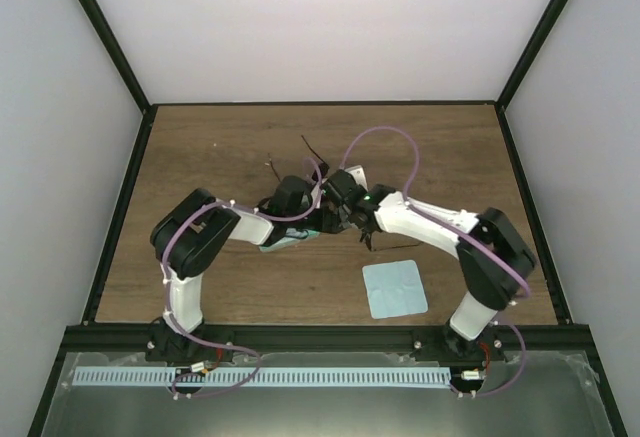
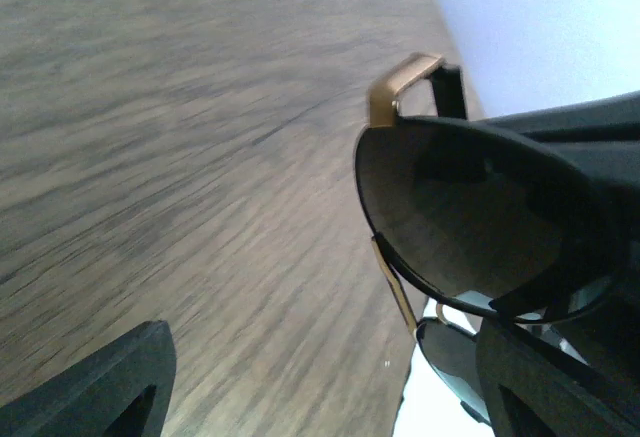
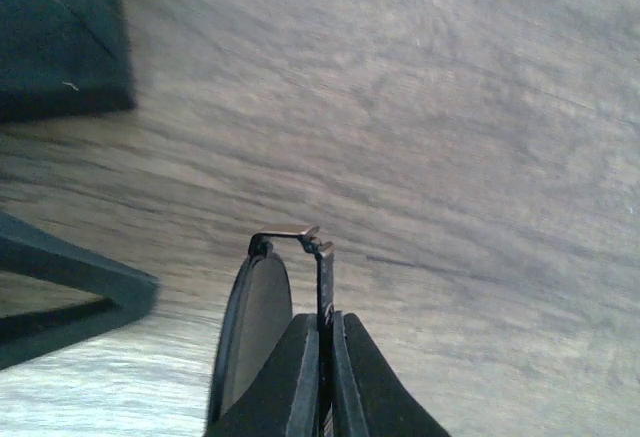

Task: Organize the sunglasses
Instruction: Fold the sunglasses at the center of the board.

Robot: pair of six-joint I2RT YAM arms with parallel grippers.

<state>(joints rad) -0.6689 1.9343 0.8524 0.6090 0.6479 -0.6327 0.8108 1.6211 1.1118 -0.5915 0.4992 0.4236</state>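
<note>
The sunglasses [image 3: 255, 329] were pinched by the wire frame in the right gripper [image 3: 326, 329]; the left gripper [image 2: 325, 362] was spread wide, a dark lens [image 2: 460, 227] beside one finger.

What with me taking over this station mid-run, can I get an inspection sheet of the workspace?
Surface: wooden table, no damage seen.
Job's things: sunglasses pinched by the thin frame in the right gripper; a gold-trimmed dark lens beside the left gripper, same pair or not unclear.
Clutter: light blue cloth flat near the right arm; a second bluish piece partly under the left arm.
Grippers: right shut on the sunglasses; left open.
Cables: purple cables loop along both arms.
Surroundings: pale walls, black frame posts, metal rail at the near edge.
</note>
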